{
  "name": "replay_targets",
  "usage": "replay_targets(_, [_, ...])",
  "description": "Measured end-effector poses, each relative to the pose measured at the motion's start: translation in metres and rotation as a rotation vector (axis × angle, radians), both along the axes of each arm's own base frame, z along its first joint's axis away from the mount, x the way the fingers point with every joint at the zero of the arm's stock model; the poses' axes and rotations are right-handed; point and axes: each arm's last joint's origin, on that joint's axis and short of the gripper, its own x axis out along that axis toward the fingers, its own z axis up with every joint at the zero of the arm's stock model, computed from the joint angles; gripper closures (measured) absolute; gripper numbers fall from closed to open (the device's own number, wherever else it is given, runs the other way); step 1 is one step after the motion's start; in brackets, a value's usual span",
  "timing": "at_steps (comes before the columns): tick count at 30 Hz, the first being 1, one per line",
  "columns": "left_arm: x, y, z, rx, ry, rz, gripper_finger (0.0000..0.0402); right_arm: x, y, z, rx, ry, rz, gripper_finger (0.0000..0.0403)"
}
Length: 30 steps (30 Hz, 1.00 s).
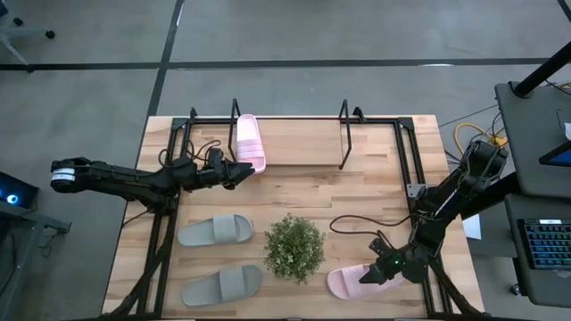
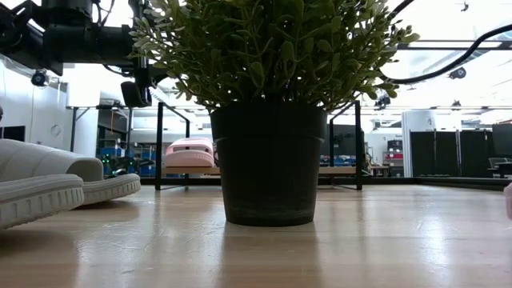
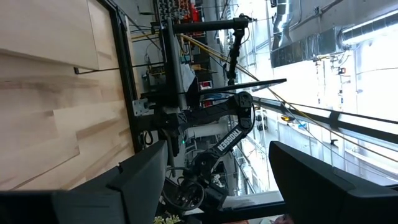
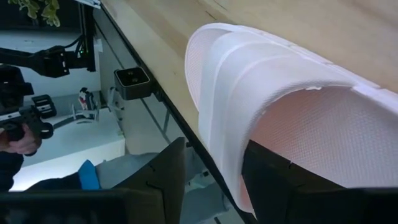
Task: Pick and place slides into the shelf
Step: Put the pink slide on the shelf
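Observation:
One pale pink slide [image 1: 249,143] lies sole down on the shelf [image 1: 344,134] at the table's far side, also seen as the pink slide [image 2: 190,153] in the low view. My left gripper [image 1: 243,172] is open just off that slide's near end, with nothing between its fingers [image 3: 140,177]. The second pink slide [image 1: 350,282] lies near the table's near right corner, with my right gripper [image 1: 379,270] closing on it. Two grey slides [image 1: 214,230] [image 1: 223,283] rest flat on the near left of the table. My right gripper is about to grip the pink slide by its wide strap, at the strap's edge [image 4: 224,155]. That edge is between the two parted fingers, one finger [image 4: 292,186] under the strap and the other [image 4: 152,177] outside it. It comes slanting from the table's right side. The slide lies on the table.
A bushy green plant [image 1: 294,248] in a dark pot [image 2: 268,164] stands at the table's near centre, between the grey slides and the second pink one. A cable [image 1: 357,221] loops over the table right of the plant. Bare shelf board stretches right of the placed slide.

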Motion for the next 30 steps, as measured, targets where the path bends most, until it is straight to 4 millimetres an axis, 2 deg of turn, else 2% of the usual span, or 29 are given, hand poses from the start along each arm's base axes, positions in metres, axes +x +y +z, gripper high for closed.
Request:
replay_targets(17, [-0.0003,0.0014,0.0,-0.024,-0.005,0.032,0.0136,-0.001,-0.0002,-0.0014,0.017,0.026,0.01,0.0388])
replay_targets(30, [-0.0003,0.0014,-0.0001,-0.024,-0.005,0.032,0.0136,-0.0022,-0.0021,-0.0037,0.021,0.038,0.0,0.0393])
